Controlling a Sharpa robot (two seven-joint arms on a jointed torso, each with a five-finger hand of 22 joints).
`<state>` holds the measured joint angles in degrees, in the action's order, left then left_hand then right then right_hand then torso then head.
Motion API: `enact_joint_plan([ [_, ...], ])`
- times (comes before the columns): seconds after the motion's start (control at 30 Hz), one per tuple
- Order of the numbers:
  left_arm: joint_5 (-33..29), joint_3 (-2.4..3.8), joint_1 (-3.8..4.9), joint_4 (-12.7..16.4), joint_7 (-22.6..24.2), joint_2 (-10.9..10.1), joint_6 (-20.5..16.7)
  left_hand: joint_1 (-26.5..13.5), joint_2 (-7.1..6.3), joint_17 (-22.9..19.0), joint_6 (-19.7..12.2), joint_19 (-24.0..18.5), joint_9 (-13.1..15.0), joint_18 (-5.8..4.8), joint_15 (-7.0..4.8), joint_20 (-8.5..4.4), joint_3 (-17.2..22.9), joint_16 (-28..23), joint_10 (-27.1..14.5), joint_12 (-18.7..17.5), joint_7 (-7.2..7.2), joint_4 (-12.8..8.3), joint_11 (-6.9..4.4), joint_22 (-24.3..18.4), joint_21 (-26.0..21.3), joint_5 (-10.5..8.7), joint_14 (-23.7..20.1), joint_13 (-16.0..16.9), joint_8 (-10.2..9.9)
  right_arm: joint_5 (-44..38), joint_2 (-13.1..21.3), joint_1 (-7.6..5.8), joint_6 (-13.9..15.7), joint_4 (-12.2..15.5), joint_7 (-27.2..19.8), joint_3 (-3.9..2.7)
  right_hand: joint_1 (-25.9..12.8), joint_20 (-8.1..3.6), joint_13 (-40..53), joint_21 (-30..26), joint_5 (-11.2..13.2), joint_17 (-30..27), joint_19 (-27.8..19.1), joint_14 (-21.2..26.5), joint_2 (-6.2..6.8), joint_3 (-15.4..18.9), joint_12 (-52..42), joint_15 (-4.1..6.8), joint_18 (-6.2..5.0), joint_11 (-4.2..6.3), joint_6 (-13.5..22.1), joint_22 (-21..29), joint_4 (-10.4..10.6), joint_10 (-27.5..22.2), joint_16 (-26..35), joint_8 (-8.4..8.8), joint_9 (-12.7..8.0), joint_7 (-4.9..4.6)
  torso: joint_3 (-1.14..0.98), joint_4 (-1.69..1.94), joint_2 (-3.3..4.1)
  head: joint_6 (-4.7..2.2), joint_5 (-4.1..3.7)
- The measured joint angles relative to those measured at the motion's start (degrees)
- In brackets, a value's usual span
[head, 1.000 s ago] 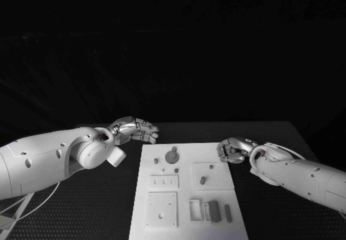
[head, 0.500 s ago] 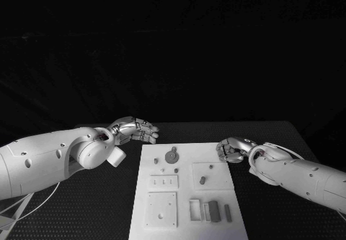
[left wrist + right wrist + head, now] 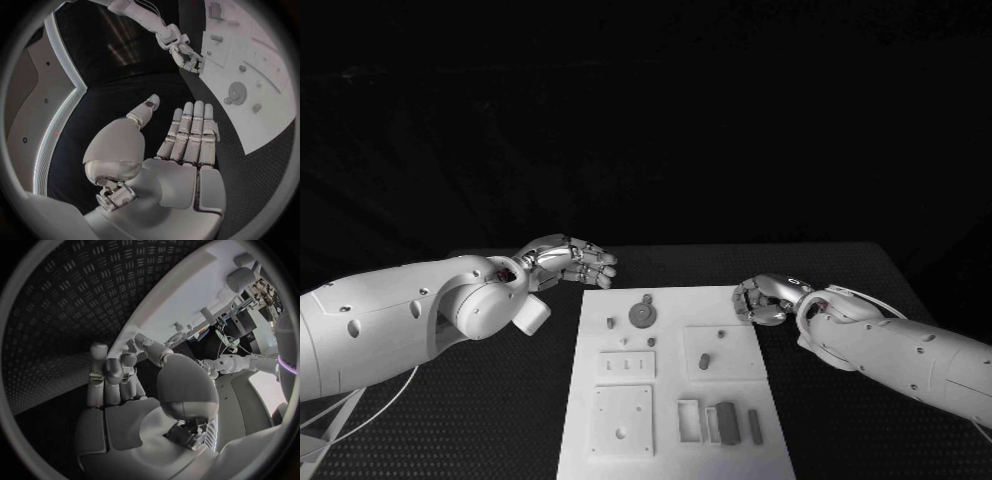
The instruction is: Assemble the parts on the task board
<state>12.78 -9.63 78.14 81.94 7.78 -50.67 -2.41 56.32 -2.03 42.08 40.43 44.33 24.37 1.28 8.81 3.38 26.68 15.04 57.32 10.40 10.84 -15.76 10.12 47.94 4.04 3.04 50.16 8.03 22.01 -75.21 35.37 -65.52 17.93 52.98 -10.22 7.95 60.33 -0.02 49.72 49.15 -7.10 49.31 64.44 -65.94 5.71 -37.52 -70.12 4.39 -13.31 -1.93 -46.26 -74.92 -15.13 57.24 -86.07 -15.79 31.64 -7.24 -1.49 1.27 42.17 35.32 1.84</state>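
The black surface (image 3: pixel 473 400) holds the white board (image 3: pixel 678 385) at bottom middle. Left hand (image 3: pixel 570 260) is spread, empty. Right hand (image 3: pixel 764 298) is curled in, empty.

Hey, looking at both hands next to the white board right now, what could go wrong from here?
1. The right hand, fingers curled in and holding nothing, sits close to the edge of the white task board; reaching in could nudge the board.
2. The small grey parts are crowded: the thin bars at the near end lie side by side, so one might drag its neighbour.
3. The left hand, fingers apart, hangs near the board's far corner, close to the round grey disc.
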Motion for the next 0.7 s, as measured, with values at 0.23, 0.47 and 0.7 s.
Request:
enact_joint_plan([
  [0.23, 0.00, 0.00, 0.00, 0.02, -0.06, 0.02, 0.05, 0.00, 0.00, 0.00, 0.00, 0.00, 0.00, 0.00, 0.00, 0.00, 0.00, 0.00, 0.00, 0.00, 0.00, 0.00, 0.00, 0.00, 0.00, 0.00, 0.00, -0.01, 0.00, 0.00, -0.21, 0.00, 0.19, 0.04, 0.23, 0.00, 0.23, 0.01, -0.01, 0.00, 0.00, -0.01, 0.00, -0.17, -0.23, -0.12, 0.00, 0.43, 0.00, 0.21, -0.10, 0.00, -0.13, 0.22, 0.00, -0.52, 0.65, 0.10, 0.02, 0.03, 0.01, 0.08, -0.19],
  [0.47, 0.00, 0.00, 0.00, 0.06, -0.13, -0.02, 0.07, 0.00, 0.00, -0.01, 0.00, 0.00, 0.00, 0.00, 0.00, 0.00, 0.00, 0.00, 0.00, 0.00, 0.00, 0.00, 0.00, 0.00, 0.00, 0.00, 0.00, -0.01, 0.00, -0.01, -0.25, 0.04, 0.65, 0.04, 0.58, 0.02, 0.07, -0.04, -0.01, 0.22, 0.00, -0.01, 0.12, -0.39, -0.99, -0.13, 0.00, 0.86, -0.02, 0.63, -0.47, 0.00, -0.44, 0.63, 0.01, -1.24, 1.56, 0.47, 0.02, 0.00, 0.03, -0.07, -0.59],
  [0.7, 0.00, 0.00, 0.00, 0.13, -0.19, -0.02, 0.10, 0.00, 0.00, 0.00, 0.00, 0.00, -0.05, 0.00, 0.00, 0.00, 0.00, 0.00, 0.00, 0.00, 0.00, 0.00, 0.00, 0.01, 0.00, 0.00, 0.00, 0.02, 0.00, -0.05, -0.29, 0.09, 1.33, 0.10, 0.95, 0.04, 0.09, -0.07, -0.02, 0.22, 0.00, -0.01, 0.28, -0.48, -1.73, -0.13, 0.00, 1.35, -0.32, 1.04, -0.72, 0.00, -0.44, 1.04, 0.01, -2.53, 2.93, 0.72, 0.01, -0.01, 0.03, -0.07, -0.80],
])
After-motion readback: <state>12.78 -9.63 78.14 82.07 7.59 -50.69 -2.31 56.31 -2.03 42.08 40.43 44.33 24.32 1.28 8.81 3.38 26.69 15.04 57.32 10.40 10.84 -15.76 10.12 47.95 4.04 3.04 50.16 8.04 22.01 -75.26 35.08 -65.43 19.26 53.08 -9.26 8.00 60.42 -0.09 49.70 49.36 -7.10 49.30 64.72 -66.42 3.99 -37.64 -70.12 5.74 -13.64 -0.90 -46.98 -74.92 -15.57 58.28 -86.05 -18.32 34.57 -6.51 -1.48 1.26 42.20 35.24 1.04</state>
